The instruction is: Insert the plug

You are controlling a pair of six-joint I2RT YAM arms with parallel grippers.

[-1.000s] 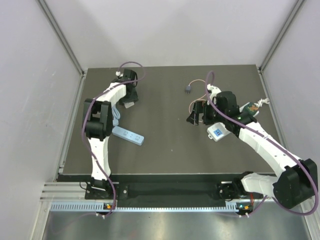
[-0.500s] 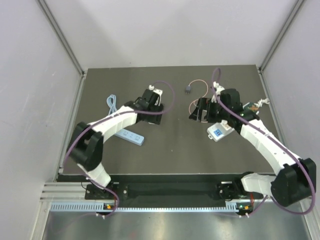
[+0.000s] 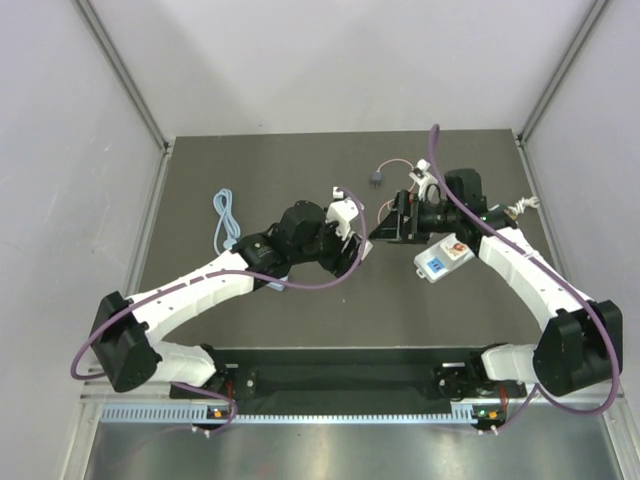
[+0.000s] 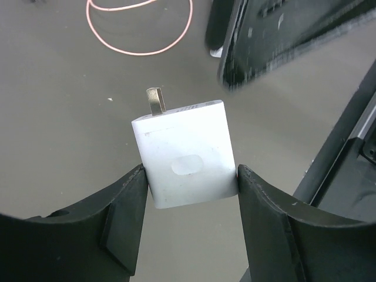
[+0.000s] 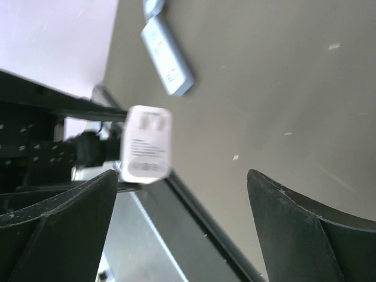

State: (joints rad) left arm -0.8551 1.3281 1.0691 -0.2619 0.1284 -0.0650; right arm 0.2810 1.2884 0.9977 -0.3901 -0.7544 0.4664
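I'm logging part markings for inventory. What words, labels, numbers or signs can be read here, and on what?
Nothing is legible.
The white adapter: rows of small print on its face, too blurred to read.
The blue sticker on the right arm: marks too small to read.
Adapter side held in the left gripper: a blank oval, no text.

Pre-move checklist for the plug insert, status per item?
1. Left end effector grip on white adapter: ok, pinched between both fingers.
2. Right end effector free: ok, open and empty.
3. Plug in hand: not ok, lying ungripped on the table.
4. Adapter port facing the plug: cannot tell.
5. Clearance between the end effectors: probably not ok, they sit close together.
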